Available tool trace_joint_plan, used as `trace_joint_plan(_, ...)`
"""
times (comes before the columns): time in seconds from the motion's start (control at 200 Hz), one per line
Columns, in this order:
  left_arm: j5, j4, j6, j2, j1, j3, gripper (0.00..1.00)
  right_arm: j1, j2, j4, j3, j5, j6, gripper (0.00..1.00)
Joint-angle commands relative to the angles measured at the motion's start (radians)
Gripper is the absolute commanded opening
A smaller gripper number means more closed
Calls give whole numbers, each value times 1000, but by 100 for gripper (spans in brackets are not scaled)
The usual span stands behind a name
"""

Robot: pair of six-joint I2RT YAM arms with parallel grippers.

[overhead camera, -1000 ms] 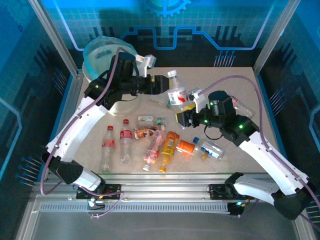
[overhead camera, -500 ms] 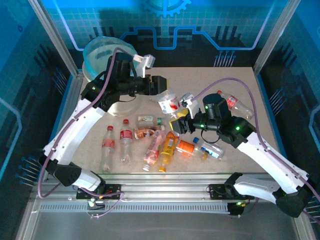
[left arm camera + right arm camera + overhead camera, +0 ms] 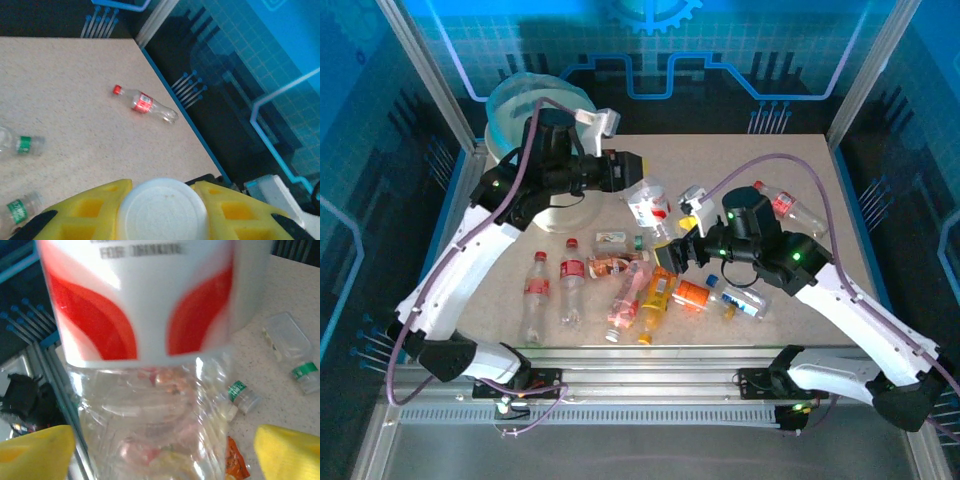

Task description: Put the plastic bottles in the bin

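Left wrist: white cap gripped in jaws; right wrist: red label.

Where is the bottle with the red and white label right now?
In the top view the labelled bottle is near the middle of the table, gripped by the left hand, with the open right hand close on its near side.

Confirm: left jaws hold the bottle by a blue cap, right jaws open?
Wrong on colour: the cap is white, not blue. Left wrist view shows the left gripper shut on that bottle by it. The right gripper jaws are open.
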Motion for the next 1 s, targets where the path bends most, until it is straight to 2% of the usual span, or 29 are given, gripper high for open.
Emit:
trace_joint_plan(0.0, -109, 28, 46, -53, 35, 23, 0, 10, -34, -63, 63, 167, 59, 100)
trace_joint_plan(0.18, -176, 92, 57, -61, 183, 76, 0, 9, -92, -89, 80, 287, 90, 100)
trace_joint_plan(0.33, -341, 146, 174, -29, 254, 123, 0, 9, -140, -89, 53, 338, 108, 100)
trace_joint_plan(0.4, -376, 173, 206, -5, 287, 151, 0, 10, -153, -99, 39, 363, 126, 100)
trace_joint_plan(0.555, -352, 186, 161, 64, 381, 246, 0, 9, -162, -125, 26, 376, 145, 100)
trace_joint_plan(0.77, -214, 174, 13, 173, 496, 353, 0, 7, -147, -121, 26, 380, 145, 100)
trace_joint_plan(0.991, -246, 175, 61, 243, 529, 377, 0, 7, -106, -106, 25, 399, 116, 100)
